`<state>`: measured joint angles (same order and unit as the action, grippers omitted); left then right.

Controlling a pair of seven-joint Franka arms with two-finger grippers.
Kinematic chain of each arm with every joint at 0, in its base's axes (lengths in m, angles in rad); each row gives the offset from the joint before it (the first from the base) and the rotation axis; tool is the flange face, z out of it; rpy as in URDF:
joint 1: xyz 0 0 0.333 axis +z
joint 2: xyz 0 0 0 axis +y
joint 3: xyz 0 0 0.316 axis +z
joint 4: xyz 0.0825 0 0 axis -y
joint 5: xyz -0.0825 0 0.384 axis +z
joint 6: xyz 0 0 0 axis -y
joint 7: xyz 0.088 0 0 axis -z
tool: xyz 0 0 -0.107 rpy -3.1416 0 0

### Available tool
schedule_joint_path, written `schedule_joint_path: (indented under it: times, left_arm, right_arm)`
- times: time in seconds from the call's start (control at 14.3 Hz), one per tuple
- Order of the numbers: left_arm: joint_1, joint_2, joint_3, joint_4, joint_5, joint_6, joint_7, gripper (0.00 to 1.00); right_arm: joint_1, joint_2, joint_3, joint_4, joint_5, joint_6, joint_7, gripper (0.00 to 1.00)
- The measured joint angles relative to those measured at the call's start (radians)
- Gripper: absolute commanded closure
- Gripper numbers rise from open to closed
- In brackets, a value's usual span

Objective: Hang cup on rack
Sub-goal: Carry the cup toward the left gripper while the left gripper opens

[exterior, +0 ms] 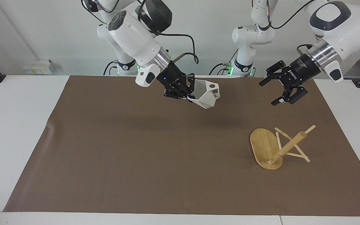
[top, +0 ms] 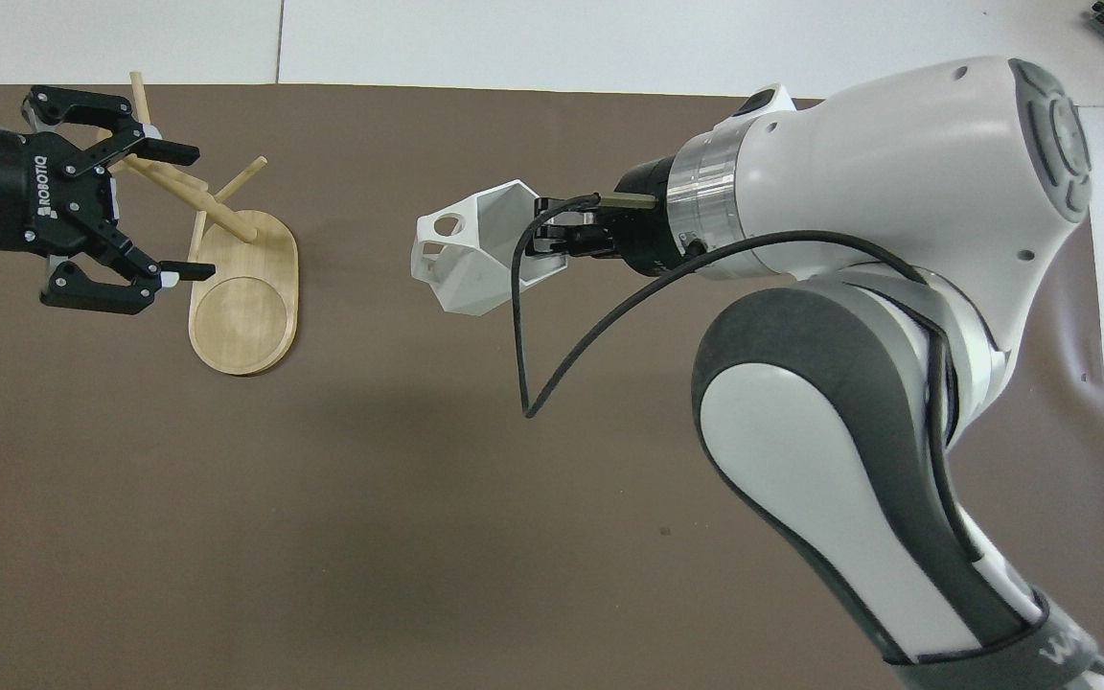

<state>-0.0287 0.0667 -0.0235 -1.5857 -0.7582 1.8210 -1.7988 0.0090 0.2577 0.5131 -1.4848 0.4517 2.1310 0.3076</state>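
The white faceted cup (exterior: 207, 96) hangs in the air over the brown mat, tilted, with its pierced handle pointing toward the left arm's end of the table. My right gripper (exterior: 188, 92) is shut on the cup's rim; both also show in the overhead view, the gripper (top: 548, 245) and the cup (top: 468, 259). The bamboo rack (exterior: 263, 147) stands upright on the mat, resting flat on its base, its post pointing up. My left gripper (exterior: 268, 93) is open and empty, in the air above the rack; in the overhead view the gripper (top: 190, 213) covers the rack's pegs (top: 243, 180).
The brown mat (exterior: 130, 156) covers most of the white table (exterior: 17, 131). A black cable (top: 525, 345) loops down from my right wrist beside the cup.
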Motion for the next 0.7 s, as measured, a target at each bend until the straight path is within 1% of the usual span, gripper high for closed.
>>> schedule_joint_path:
  times: [0.14, 0.35, 0.56, 0.7]
  left_arm:
    - [-0.005, 0.009, -0.005, -0.008, -0.008, 0.016, -0.081, 0.0]
    - [-0.022, 0.004, -0.016, -0.052, -0.008, -0.013, -0.106, 0.0]
    - [-0.046, -0.015, -0.019, -0.082, 0.004, -0.034, -0.107, 0.0]
    - [-0.056, -0.029, -0.019, -0.083, 0.036, -0.034, -0.115, 0.0]
  right_arm:
    - [0.001, 0.0, 0.024, -0.005, 0.0, 0.027, 0.016, 1.0]
    - [0.001, 0.001, 0.054, -0.013, 0.001, 0.072, 0.032, 1.0]
    - [0.003, 0.003, 0.104, -0.047, 0.001, 0.193, 0.086, 1.0]
    - [0.005, 0.004, 0.128, -0.066, 0.001, 0.242, 0.102, 1.0]
